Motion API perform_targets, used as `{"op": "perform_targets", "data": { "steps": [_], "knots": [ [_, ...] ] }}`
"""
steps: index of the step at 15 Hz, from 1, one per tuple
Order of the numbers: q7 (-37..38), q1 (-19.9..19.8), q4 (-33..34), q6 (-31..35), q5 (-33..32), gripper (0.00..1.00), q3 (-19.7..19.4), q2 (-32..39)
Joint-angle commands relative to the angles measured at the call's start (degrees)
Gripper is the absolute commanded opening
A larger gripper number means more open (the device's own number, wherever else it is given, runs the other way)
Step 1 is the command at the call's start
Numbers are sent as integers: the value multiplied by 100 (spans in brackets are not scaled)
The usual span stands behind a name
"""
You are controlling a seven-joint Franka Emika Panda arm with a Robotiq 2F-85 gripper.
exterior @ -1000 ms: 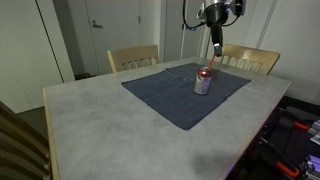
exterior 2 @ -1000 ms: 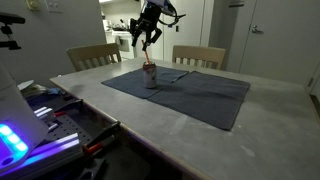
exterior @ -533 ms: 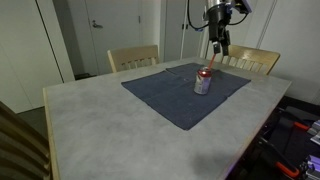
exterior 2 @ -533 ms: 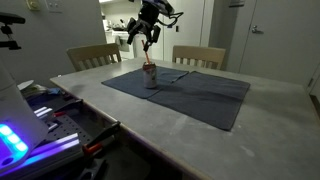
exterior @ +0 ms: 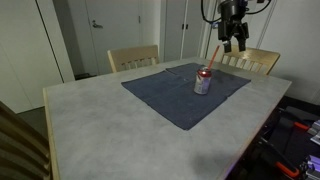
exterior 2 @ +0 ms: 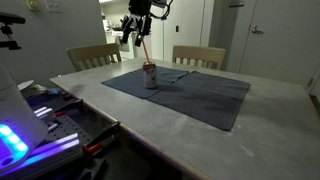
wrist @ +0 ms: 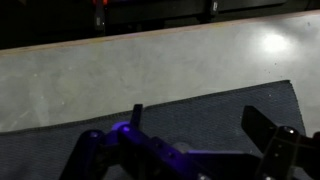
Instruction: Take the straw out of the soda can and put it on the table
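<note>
- The table (exterior: 80, 115) is shown in both exterior views with a light grey speckled top. A dark blue mat (exterior: 165, 95) is spread over its far half.
- A wooden chair (exterior: 133, 57) is set at the far edge, at 11 o'clock from the mat. A second chair (exterior: 255, 60) is seen at 2 o'clock.
- The soda can (exterior: 203, 83) is stood upright on the mat, near the mat's 3 o'clock corner. In an exterior view the soda can (exterior 2: 150, 76) is placed near the mat's 10 o'clock end.
- The straw (exterior: 212, 57) is lodged in the can's top and is tilted toward 1 o'clock. In an exterior view the straw (exterior 2: 147, 52) leans toward 11 o'clock. It is not laid on the table.
- The gripper (exterior: 234, 42) is hung above the far edge, at 1 o'clock from the straw's upper end and just beside it. In an exterior view the gripper (exterior 2: 134, 34) is at 11 o'clock from the can.
- In the wrist view the gripper (wrist: 196, 118) is seen with its jaws spread wide and nothing pinched between them. The mat's edge and the grey top are seen beyond it.
</note>
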Motion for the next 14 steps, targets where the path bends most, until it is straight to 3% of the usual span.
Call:
{"op": "perform_targets", "data": {
  "steps": [1,7,12,14],
  "knots": [
    [487,45,-392,611,-459,100,135,-298],
    [618,57,-342,1574,-1013,100,218,-168],
    [66,48,-480,2228,-729,99,130,-197],
    [-194,59,-508,2396,-569,83,104,-190]
  ]
}}
